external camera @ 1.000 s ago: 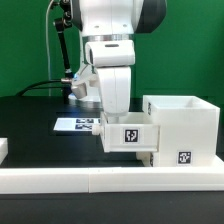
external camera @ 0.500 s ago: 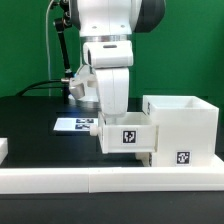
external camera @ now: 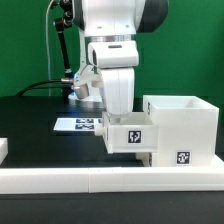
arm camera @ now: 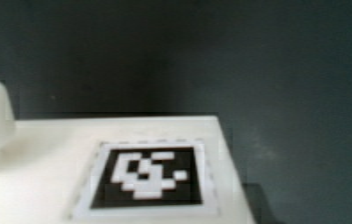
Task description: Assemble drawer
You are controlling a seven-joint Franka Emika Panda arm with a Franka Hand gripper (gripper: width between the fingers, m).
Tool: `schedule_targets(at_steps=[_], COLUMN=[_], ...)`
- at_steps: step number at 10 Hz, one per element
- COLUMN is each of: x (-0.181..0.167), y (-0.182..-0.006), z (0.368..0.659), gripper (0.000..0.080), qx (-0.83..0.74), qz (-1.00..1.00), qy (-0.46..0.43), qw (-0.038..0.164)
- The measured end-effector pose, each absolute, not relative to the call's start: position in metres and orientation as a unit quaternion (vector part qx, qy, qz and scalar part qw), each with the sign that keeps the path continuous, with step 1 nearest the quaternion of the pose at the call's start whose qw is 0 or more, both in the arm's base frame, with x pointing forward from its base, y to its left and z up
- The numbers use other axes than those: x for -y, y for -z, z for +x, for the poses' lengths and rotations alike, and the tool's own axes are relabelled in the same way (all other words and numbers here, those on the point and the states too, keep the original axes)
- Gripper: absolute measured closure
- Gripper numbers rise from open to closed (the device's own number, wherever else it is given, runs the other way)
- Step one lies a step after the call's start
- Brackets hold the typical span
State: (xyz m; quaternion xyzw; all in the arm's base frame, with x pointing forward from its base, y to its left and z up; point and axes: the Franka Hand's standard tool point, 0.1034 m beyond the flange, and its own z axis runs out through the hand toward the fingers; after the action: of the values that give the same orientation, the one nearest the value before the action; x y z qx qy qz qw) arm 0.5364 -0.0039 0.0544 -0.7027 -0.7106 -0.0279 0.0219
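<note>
The drawer's tall white housing [external camera: 185, 125] stands at the exterior view's right, with a tag low on its front. An upper tray [external camera: 128, 137] with a tag sticks out of the housing toward the exterior view's left, its small knob [external camera: 98, 127] at the outer end. A lower tray [external camera: 150, 158] shows just beneath it. My gripper [external camera: 118, 119] reaches straight down onto the upper tray's far wall and is shut on it; the fingertips are hidden behind the tray. The wrist view shows the tray's white face [arm camera: 48, 150] with its tag [arm camera: 150, 178], a rounded white part at the left edge and no fingers.
The long low white border wall [external camera: 110, 178] runs along the front. The marker board [external camera: 78, 124] lies on the black table behind the tray. A small white block [external camera: 3, 149] sits at the exterior view's left edge. Cables hang behind the arm.
The arm and the upper tray have shifted slightly toward the exterior view's right, the tray a little further into the housing.
</note>
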Motion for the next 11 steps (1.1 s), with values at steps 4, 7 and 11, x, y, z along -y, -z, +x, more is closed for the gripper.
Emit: schedule_targets(at_steps=[4,7,11], x=[-0.006,-0.015,-0.015], y=[-0.056,-0.056,-0.055], z=[0.539,0.541,0.541], gripper=[0.0757,0.0757,0.0757], qx=[0.716,0.71,0.707], qz=[-0.697,-0.703,-0.706], qy=[0.031,0.036,0.035], qw=[0.02,0.017,0.017])
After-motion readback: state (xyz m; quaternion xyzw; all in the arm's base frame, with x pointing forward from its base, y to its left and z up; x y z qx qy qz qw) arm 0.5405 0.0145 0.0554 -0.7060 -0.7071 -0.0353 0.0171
